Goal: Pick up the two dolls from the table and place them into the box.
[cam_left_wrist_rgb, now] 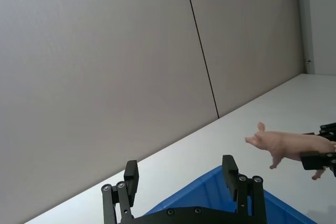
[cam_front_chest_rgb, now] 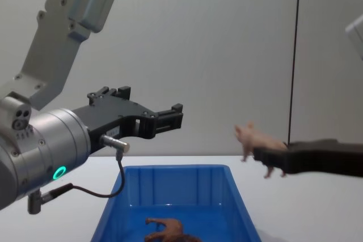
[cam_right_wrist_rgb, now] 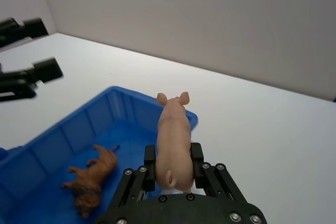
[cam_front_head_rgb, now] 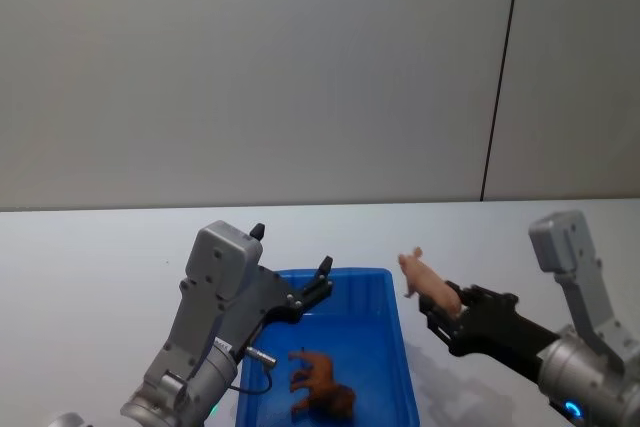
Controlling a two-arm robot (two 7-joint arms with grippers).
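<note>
Two dolls. One brown maned lion (cam_front_head_rgb: 322, 384) rests on the floor of the single blue box (cam_front_head_rgb: 350, 273). One pale pink pig (cam_front_head_rgb: 425, 280) is in the air just beside the box's right rim, its rear clamped in the right end effector (cam_right_wrist_rgb: 173, 156). The left end effector (cam_left_wrist_rgb: 179, 167) hovers above the box's left side, spread wide and empty. The white table (cam_front_head_rgb: 100, 267) carries the box.

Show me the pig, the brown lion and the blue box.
pig (cam_right_wrist_rgb: 174, 142), right wrist view, on its back.
brown lion (cam_front_head_rgb: 320, 379), head view, on its body.
blue box (cam_front_chest_rgb: 181, 188), chest view, on its far wall.
</note>
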